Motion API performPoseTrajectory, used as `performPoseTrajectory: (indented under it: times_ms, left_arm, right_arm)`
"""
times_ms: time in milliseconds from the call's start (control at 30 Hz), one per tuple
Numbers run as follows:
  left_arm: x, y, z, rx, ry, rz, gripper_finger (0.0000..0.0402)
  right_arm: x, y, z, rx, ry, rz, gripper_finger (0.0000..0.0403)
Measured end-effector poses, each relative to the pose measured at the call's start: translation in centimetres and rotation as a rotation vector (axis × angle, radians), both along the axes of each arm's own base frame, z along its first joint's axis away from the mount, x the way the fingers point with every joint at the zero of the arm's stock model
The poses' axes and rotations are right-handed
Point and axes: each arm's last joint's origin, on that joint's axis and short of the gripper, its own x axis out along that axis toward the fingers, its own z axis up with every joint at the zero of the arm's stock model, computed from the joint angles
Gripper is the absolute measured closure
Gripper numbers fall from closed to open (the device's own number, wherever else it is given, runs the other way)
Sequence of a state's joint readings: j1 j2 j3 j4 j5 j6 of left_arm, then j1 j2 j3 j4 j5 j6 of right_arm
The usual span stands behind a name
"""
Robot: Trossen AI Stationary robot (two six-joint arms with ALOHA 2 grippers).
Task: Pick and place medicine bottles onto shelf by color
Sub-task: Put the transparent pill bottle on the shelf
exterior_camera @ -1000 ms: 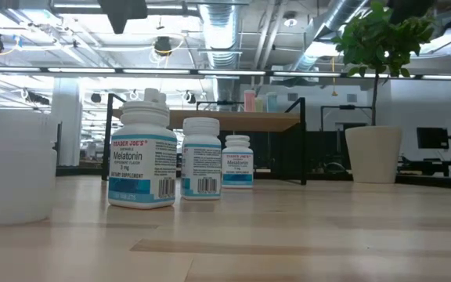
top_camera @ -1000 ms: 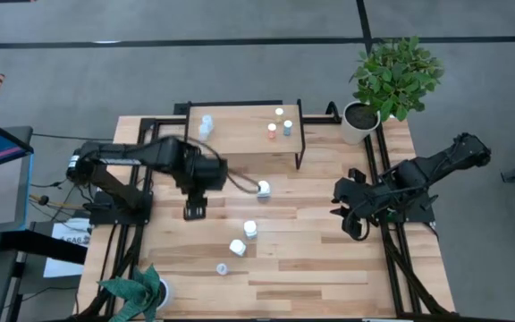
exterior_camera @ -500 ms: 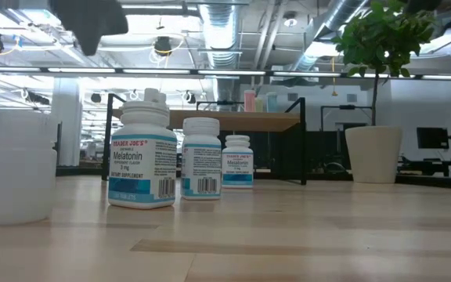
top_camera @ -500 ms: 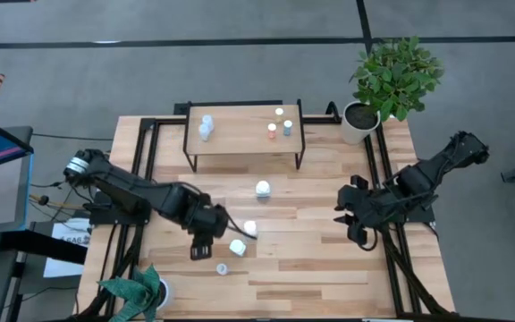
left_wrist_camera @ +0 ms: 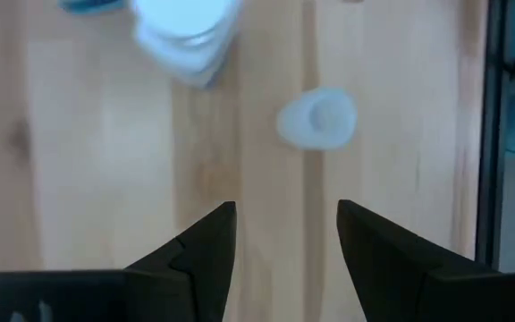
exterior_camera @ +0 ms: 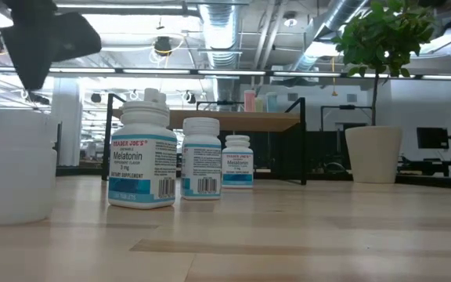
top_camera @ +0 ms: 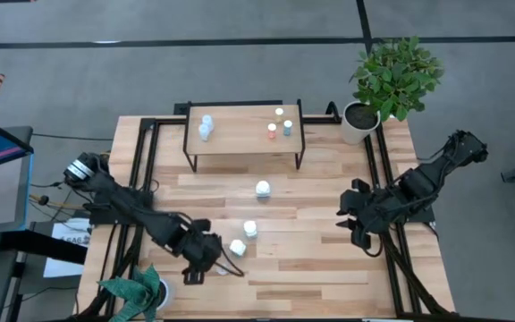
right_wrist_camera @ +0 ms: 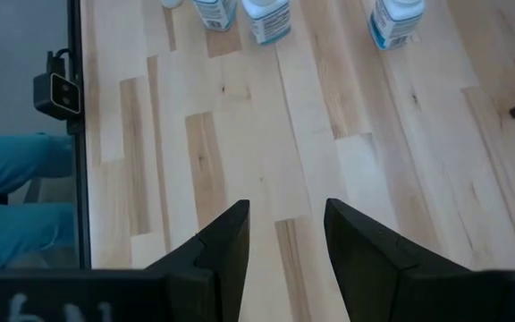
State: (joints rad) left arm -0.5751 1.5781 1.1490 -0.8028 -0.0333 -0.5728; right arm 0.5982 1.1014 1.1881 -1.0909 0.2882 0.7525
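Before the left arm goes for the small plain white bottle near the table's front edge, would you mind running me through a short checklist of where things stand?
1. Left tool open and empty: ok, nothing sits between its fingers.
2. Small plain white bottle upright and standing free on the table: ok.
3. Left tool lined up with that bottle: not ok, the bottle stands ahead of the fingers and a little to one side.
4. Neighbouring blue-labelled bottle apart from the target: ok, bare wood shows between them.
5. Room on the shelf: ok, its middle is bare.
6. Right tool out of the way: ok, open over bare table at the right side.
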Motion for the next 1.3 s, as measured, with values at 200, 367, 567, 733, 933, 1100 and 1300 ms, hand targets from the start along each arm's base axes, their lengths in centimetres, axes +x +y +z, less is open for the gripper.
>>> performPoseTrajectory:
  times_ms: [200, 367, 567, 733, 933, 1100, 1300]
  left_arm:
    - [0.3, -1.7, -2.7, 0.051, 0.052, -0.016, 0.022]
    - [1.2, -2.8, -5.1, 0.062, 0.07, -0.035, 0.022]
    - [1.8, -3.2, -5.9, 0.042, 0.052, -0.015, 0.022]
    - [2.3, -3.5, -5.5, 0.001, -0.009, -0.013, 0.022]
    - [2.5, -3.4, -5.4, -0.002, -0.019, -0.038, 0.022]
    - [2.8, -2.9, -5.4, -0.011, -0.013, -0.022, 0.0218]
    - [3.3, -2.2, -5.4, -0.05, 0.012, 0.025, 0.0183]
  right_arm:
    - [0.0, 0.1, 0.0, 0.004, -0.006, 0.004, 0.0234]
    - [0.0, 0.1, 0.1, 0.006, -0.008, 0.004, 0.0234]
    - [0.0, 0.1, 0.0, 0.005, -0.007, 0.003, 0.0234]
    - [0.0, 0.1, 0.0, 0.005, -0.007, 0.003, 0.0234]
    - [0.0, 0.1, 0.1, 0.006, -0.009, 0.003, 0.0234]
    - [0.1, 0.1, 0.1, 0.007, -0.011, 0.003, 0.0234]
    - [0.1, 0.1, 0.1, 0.007, -0.012, 0.003, 0.0234]
